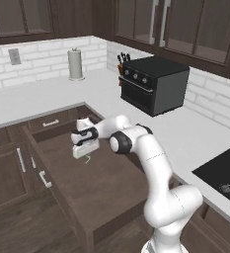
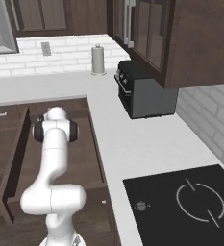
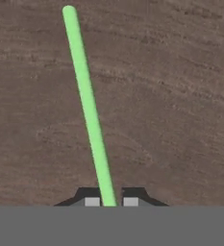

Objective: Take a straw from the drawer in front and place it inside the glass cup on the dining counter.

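Straw (image 3: 89,110) sits clenched in the claw (image 3: 108,202) low inside the open drawer (image 1: 106,190); lifting and carrying to the cup remain.

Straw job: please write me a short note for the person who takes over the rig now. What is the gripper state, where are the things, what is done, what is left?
Gripper: shut on the straw, down inside the open drawer.
Straw: bright green, lying along the wooden drawer floor, one end between the finger tips; not yet lifted, as far as the hand view tells.
Done: drawer open, straw gripped.
Left: lift the straw out, go to the dining counter, drop it into the glass cup. Neither is in sight from here.
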Robot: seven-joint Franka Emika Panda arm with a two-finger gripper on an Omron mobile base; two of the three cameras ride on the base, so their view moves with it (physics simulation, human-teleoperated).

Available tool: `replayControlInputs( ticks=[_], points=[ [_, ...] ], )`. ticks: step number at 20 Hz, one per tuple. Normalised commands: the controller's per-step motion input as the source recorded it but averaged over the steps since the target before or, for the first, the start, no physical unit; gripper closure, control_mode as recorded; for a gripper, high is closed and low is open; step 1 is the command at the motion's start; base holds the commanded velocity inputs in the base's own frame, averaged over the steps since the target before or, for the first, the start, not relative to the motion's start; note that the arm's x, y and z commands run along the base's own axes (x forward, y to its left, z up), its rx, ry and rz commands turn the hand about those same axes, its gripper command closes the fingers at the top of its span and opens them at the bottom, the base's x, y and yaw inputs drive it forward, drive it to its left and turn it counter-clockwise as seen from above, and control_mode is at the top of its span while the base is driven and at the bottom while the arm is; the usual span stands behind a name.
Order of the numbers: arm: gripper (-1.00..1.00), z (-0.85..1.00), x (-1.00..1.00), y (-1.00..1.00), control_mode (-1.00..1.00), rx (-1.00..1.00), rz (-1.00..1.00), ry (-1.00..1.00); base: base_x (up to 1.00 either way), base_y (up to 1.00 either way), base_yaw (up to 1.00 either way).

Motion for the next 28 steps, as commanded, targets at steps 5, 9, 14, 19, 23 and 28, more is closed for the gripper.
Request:
replayControlInputs(
  ticks=[5, 9, 14, 19, 23, 28],
  points=[
    [1.00, 0.98, -0.38, -0.01, -1.00, 0.00, 0.03, -0.11, 0.00, 0.00, 0.00],
    [1.00, 1.00, -0.90, -0.25, -1.00, 0.00, 0.05, -0.21, 0.00, 0.00, 0.00],
    [1.00, 1.00, -1.00, -0.41, -1.00, 0.03, 0.03, -0.07, 0.00, 0.00, 0.00],
    [1.00, 1.00, -1.00, -0.55, -1.00, 0.06, 0.00, 0.00, 0.00, 0.00, 0.00],
    [1.00, 1.00, -1.00, -0.57, -1.00, 0.02, 0.00, 0.01, 0.00, 0.00, 0.00],
    [1.00, 1.00, -1.00, -0.45, -1.00, 0.00, -0.01, 0.02, 0.00, 0.00, 0.00]
  ],
)
